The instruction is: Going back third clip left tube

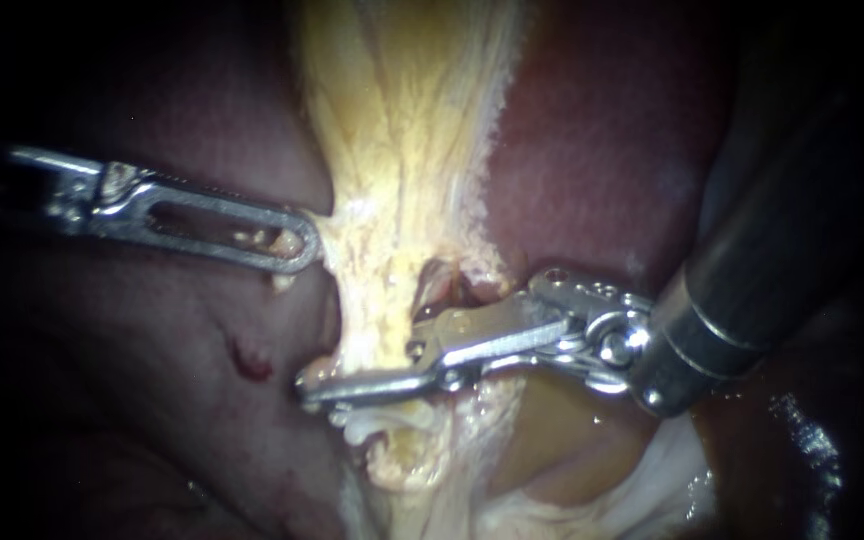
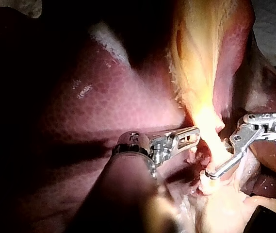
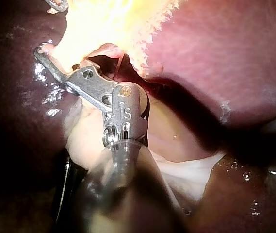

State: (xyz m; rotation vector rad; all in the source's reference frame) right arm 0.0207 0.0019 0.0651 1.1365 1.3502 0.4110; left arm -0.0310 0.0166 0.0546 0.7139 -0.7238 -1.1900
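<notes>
The steel left instrument (image 1: 299,251), entering from nine o'clock, has its slotted jaws clamped on the edge of the pale yellow fibrous tube (image 1: 382,285) at centre. The endoscope and left wrist views show yellow shreds through the slot. The slim silver right instrument (image 1: 312,388) crosses the tube toward seven o'clock, and no view shows whether it grips.

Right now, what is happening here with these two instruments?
My left instrument has its jaws shut on the edge of the yellowish tissue and holds it out sideways over the liver. My right instrument reaches across the lower, narrow part of that tissue, with its tip lying against it. I cannot tell whether it grips anything, and I can make out no clip for sure.
</notes>
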